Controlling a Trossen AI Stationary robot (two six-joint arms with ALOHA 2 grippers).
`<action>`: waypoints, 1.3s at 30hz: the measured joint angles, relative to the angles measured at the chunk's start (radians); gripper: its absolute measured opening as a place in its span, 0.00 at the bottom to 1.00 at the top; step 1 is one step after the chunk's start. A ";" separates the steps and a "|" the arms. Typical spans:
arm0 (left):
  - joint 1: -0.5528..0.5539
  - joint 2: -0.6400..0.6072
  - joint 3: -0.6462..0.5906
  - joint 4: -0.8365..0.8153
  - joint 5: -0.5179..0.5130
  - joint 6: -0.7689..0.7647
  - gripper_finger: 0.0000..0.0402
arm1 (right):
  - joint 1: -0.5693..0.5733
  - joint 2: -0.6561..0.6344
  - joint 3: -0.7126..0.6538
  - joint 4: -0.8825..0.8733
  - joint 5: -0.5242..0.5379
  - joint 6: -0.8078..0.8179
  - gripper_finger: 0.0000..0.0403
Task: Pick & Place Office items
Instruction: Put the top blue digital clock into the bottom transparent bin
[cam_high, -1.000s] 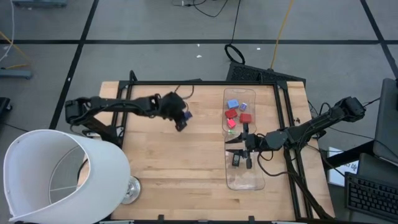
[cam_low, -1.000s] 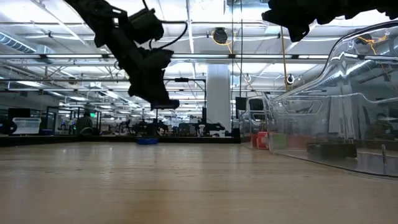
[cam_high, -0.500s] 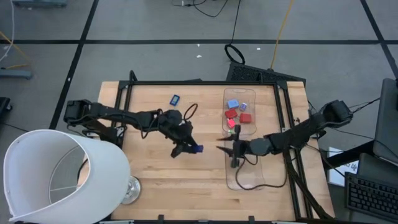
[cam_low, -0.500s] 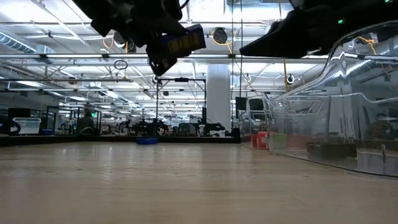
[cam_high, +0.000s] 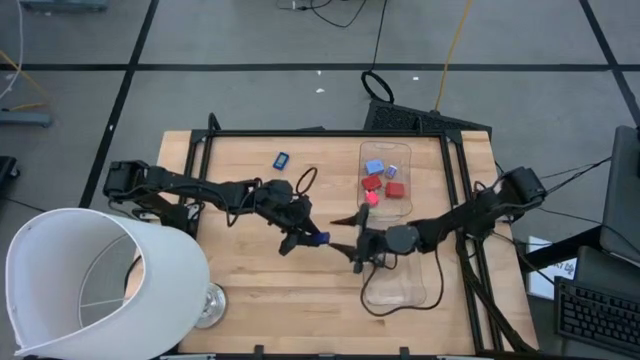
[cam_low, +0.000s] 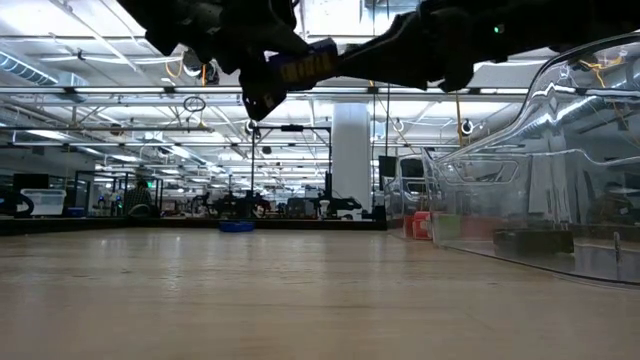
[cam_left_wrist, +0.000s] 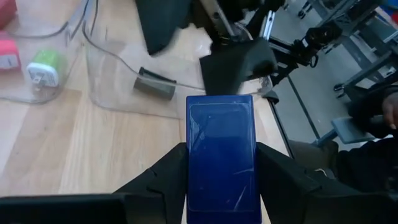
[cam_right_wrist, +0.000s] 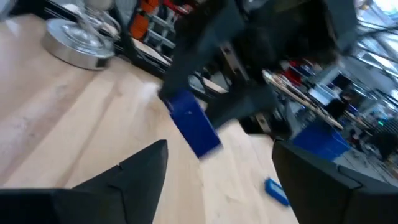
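My left gripper (cam_high: 303, 238) is shut on a dark blue block (cam_high: 318, 239), held above the middle of the table; the block also shows in the left wrist view (cam_left_wrist: 220, 149) and the low view (cam_low: 304, 66). My right gripper (cam_high: 347, 243) is open and empty, just right of the block, its fingers (cam_right_wrist: 127, 177) standing wide on either side of the block's line. Red (cam_high: 372, 183), light blue (cam_high: 375, 167) and green (cam_left_wrist: 43, 67) pieces and a dark piece (cam_left_wrist: 155, 88) lie in the clear tray (cam_high: 405, 290). One blue piece (cam_high: 281, 159) lies on the table near the far edge. My left gripper pinches the blue block's two long sides (cam_left_wrist: 194, 163) between its two fingers (cam_left_wrist: 166, 180). The fingers come from the table's left and lie along the block. Its free end (cam_left_wrist: 219, 102) juts out past the fingertips toward my right gripper. The block is lifted clear of the table, tilted.
A big white lampshade (cam_high: 95, 285) lies at the near left corner, with a round metal lamp base (cam_high: 207, 305) beside it. The clear tray runs from far to near along the right side of the table. Bare wood (cam_high: 250, 290) lies near the front edge.
My left gripper has carried the blue block from the far part of the table toward the near and right, to the table's middle, and has then held still. My right gripper, open, has come from high above the tray toward the table's left, up to the block.
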 joint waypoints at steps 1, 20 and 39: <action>0.000 0.000 0.000 -0.003 0.000 0.000 0.41 | 0.000 0.014 0.012 0.001 -0.003 -0.008 0.71; -0.001 0.008 0.000 0.008 0.000 -0.003 0.39 | -0.013 0.097 0.074 0.005 -0.055 -0.052 0.40; -0.001 0.008 0.000 -0.004 -0.044 0.062 0.35 | -0.013 0.098 0.072 0.000 -0.051 -0.059 0.15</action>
